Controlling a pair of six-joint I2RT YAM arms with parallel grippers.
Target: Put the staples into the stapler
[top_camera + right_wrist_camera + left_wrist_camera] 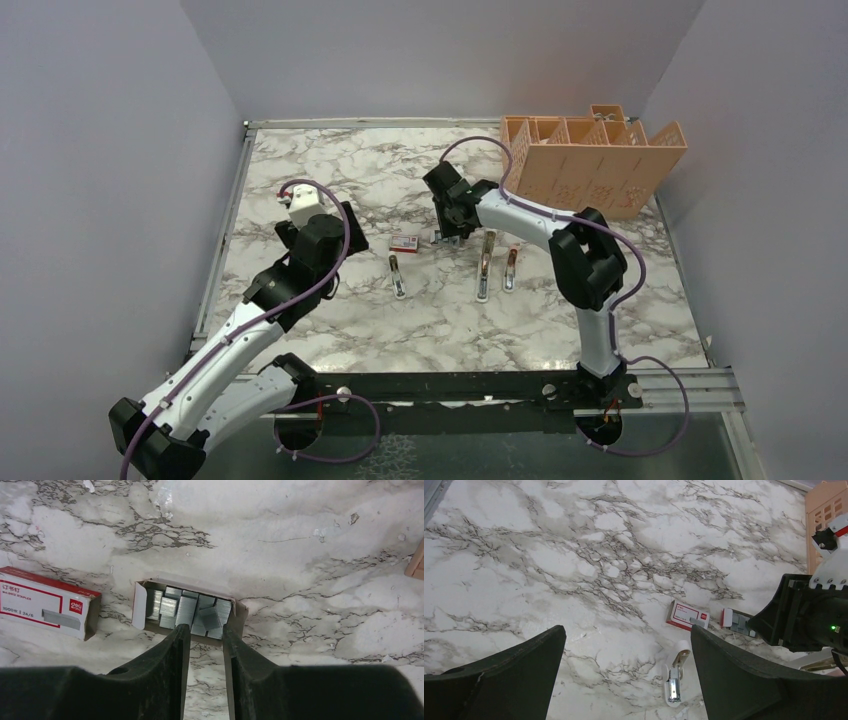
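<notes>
The right gripper (204,630) is hovering with its fingertips (182,634) at the near rim of the tray (140,605), jaws a slit apart; I cannot tell whether they are pinching a strip. The staples (186,611) are lying just ahead of it, the tray's long axis running crosswise to the fingers, most strips pointing away, one skewed. The left gripper (626,630) is hanging wide open, empty.

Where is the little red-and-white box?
Mid-table in the overhead view, the red-and-white box lies just left of the staple tray below the right pincer.
</notes>
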